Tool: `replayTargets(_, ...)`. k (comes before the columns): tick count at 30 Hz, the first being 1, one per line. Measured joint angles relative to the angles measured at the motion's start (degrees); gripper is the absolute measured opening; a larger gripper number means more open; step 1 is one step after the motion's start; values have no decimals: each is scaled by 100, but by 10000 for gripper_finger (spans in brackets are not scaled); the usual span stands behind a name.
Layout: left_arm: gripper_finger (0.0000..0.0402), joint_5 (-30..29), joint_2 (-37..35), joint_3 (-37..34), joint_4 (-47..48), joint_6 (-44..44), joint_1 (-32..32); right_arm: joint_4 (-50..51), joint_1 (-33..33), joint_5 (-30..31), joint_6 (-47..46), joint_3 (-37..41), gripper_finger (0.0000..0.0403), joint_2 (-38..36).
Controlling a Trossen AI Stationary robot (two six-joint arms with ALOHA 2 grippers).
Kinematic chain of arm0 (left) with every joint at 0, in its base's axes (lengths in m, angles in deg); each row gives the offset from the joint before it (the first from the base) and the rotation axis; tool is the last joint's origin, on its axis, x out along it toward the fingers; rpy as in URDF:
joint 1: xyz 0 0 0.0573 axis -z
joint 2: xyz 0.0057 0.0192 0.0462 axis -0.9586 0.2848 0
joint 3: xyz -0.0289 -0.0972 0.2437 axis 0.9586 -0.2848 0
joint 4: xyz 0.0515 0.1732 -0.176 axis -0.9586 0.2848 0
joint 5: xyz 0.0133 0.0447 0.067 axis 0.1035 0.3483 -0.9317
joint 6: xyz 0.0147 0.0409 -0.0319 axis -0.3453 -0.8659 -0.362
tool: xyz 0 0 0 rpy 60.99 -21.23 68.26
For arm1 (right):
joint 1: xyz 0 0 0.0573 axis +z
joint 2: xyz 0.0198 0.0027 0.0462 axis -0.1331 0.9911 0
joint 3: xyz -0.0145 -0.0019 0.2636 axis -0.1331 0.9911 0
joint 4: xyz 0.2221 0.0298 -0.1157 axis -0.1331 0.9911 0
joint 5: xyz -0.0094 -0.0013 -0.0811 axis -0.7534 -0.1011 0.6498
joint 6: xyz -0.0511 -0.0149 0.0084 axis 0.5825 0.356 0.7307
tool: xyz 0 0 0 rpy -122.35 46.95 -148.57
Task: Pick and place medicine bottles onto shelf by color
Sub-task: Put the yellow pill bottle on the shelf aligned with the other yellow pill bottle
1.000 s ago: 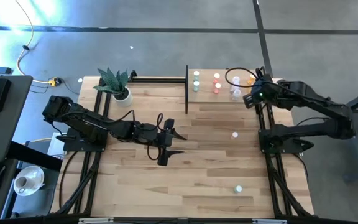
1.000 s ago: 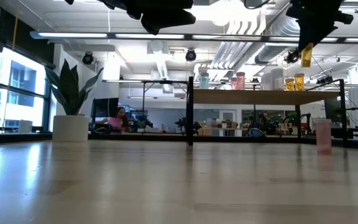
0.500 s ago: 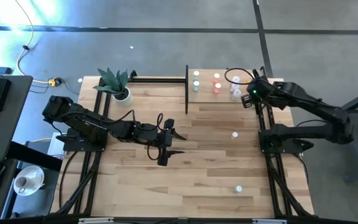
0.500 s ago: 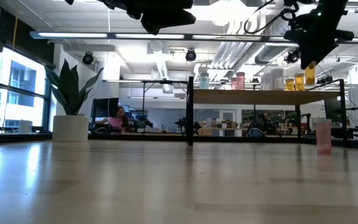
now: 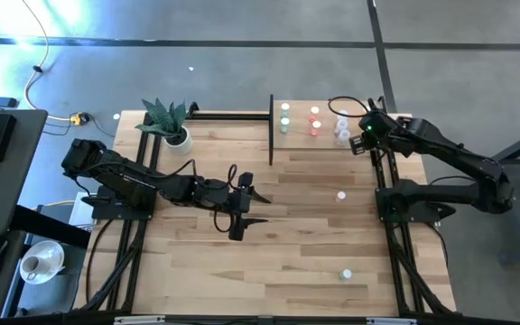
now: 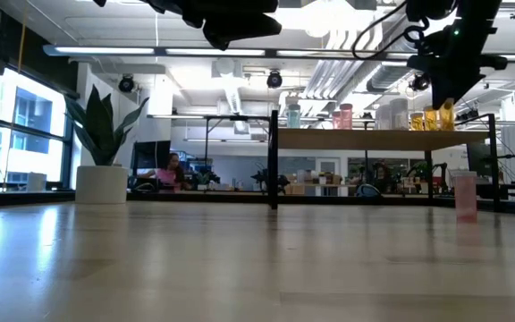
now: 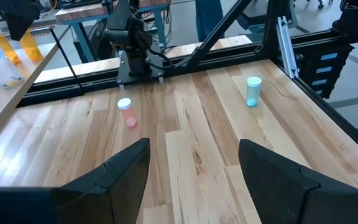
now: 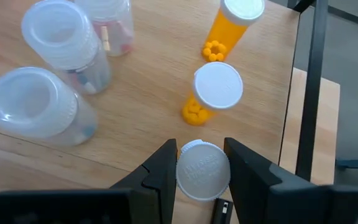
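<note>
Holding an orange bottle (image 8: pixel 202 170) by its white cap, right jaws (image 8: pixel 199 167) clenched on it from above, just over the shelf (image 5: pixel 328 134) at its right end. Positioned there, apparently, to set it down with its own colour: two orange bottles (image 8: pixel 211 94) already standing on the shelf just beyond the held one, so the orange group sits at that end. Beside those, toward the shelf's middle, clear bottles (image 8: pixel 64 46) grouped together; further along the shelf, red bottles (image 5: pixel 315 121) and then green ones (image 5: pixel 284 117), each colour kept apart. Waiting well away from the shelf, over the middle of the surface (image 5: pixel 287 235), left jaws (image 7: pixel 191 168) spread wide and empty. Still lying on the surface in front of the shelf: a pink bottle (image 7: pixel 126 112) and a teal bottle (image 7: pixel 253 91), unsorted, both ahead of the left jaws and untouched.
</note>
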Motion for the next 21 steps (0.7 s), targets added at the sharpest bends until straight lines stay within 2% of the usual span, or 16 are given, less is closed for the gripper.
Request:
replayTargets(14, 236, -1, 0, 0, 0, 1, -1, -108, 2, -14, -50, 9, 106, 7)
replayTargets(21, 236, -1, 0, 0, 0, 1, -2, -104, 2, 24, -50, 9, 120, 7)
